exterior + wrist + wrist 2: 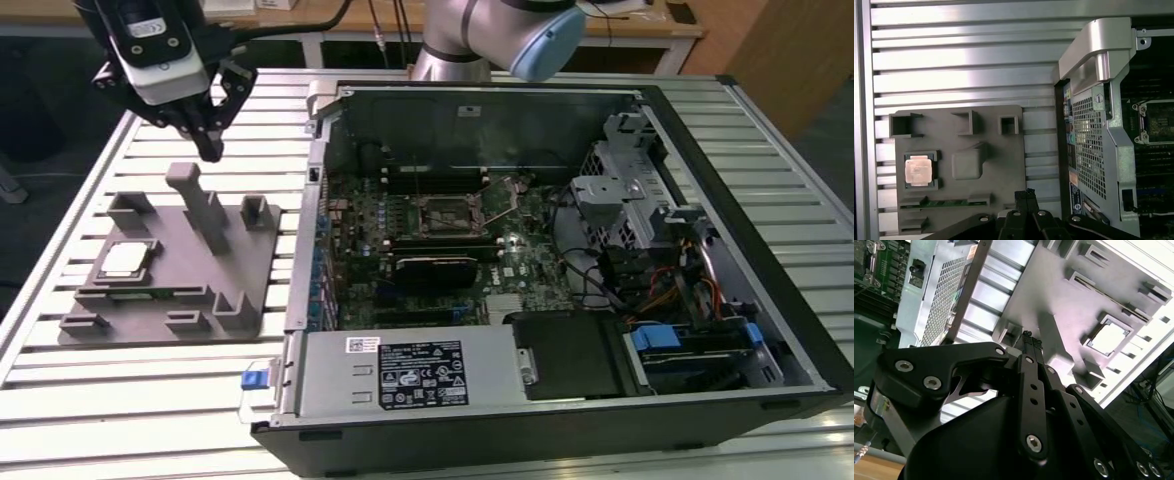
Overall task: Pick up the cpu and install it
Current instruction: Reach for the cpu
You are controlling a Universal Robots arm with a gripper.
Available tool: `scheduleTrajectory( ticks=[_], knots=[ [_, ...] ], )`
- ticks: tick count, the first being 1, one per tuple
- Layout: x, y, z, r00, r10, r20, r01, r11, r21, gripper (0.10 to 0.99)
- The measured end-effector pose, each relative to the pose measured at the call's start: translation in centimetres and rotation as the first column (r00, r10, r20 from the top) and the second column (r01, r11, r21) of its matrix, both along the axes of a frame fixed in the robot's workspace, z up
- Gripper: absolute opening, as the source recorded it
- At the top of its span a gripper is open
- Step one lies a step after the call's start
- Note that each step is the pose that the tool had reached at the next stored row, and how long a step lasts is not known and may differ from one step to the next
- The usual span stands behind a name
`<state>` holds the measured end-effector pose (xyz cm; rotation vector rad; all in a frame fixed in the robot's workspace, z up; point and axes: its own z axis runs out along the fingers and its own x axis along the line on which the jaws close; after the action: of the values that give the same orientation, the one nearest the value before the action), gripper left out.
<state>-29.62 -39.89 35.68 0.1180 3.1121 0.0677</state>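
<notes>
The claw (208, 150) hangs empty above the grey holder (160, 300), fingers pressed together. The cpu (123, 262) lies below it and off to one side, seated flat in a square pocket, probably so it sits true for picking.

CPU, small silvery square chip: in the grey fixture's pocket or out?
In. The small silvery square cpu lies flat in its pocket on the grey moulded fixture; the black gripper, shut and empty, is apart from it.
</notes>
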Motion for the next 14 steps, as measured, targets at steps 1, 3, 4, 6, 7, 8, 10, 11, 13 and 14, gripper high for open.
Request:
scheduleTrajectory(
  ticks=[1, 3, 4, 6, 7, 8, 10, 11, 13, 14],
  knots=[
    [-0.08, 0.00, -0.04, 1.0000, 0.000, 0.0000, 0.000, 1.0000, 0.000, 0.106],
    [-0.23, 0.00, -0.13, 1.0000, 0.000, 0.0001, 0.000, 1.0000, 0.000, 0.106],
    [-0.30, 0.00, -0.18, 1.0000, 0.000, 0.0001, 0.000, 1.0000, 0.000, 0.106],
    [-0.44, 0.00, -0.25, 1.0000, 0.000, -0.0001, 0.000, 1.0000, 0.000, 0.106],
    [-0.53, 0.00, -0.29, 1.0000, 0.000, -0.0001, 0.000, 1.0000, 0.000, 0.106],
    [-0.62, 0.00, -0.33, 1.0000, 0.000, -0.0001, 0.000, 1.0000, 0.000, 0.106],
    [-0.79, 0.00, -0.43, 1.0000, 0.000, 0.0000, 0.000, 1.0000, 0.000, 0.106],
    [-0.89, 0.00, -0.48, 1.0000, 0.000, 0.0001, 0.000, 1.0000, 0.000, 0.106],
    [-1.05, 0.00, -0.57, 1.0000, 0.000, 0.0001, 0.000, 1.0000, 0.000, 0.106],
    [-1.14, 0.00, -0.61, 1.0000, 0.000, 0.0000, 0.000, 1.0000, 0.000, 0.106]
  ],
)
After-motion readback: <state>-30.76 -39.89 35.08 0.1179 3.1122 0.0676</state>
